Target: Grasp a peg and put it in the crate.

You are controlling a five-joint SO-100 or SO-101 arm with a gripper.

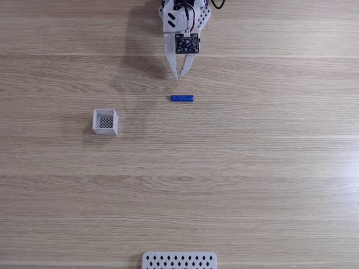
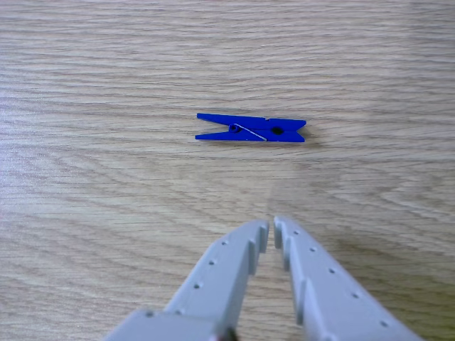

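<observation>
Pale wood-grain tabletop (image 1: 252,185) fills the fixed view from edge to edge, its planks running left to right. At the top centre of that view the white arm (image 1: 182,19) reaches down into the frame, with a small dark circuit board on its wrist and red and white wires above it. A wide white panel with diamond-shaped holes (image 1: 179,260) pokes in at the bottom centre, well apart from everything else. Left of centre stands the crate (image 1: 105,130), a small white open-top box with a dark mesh bottom, upright and with nothing visible inside. The jaws (image 1: 180,75) point down the frame toward the peg, their tips drawn almost together with just a thin slit between them, gripping nothing; in the other view they (image 2: 271,233) rise from the bottom edge as two pale grey fingers nearly touching at the tips. The peg (image 1: 182,98) lies flat on the wood just below the jaw tips in the fixed view, well to the right of the crate. In the other view the peg (image 2: 251,128) shows as a blue clothespin lying crosswise above the fingertips, clear of them.
</observation>
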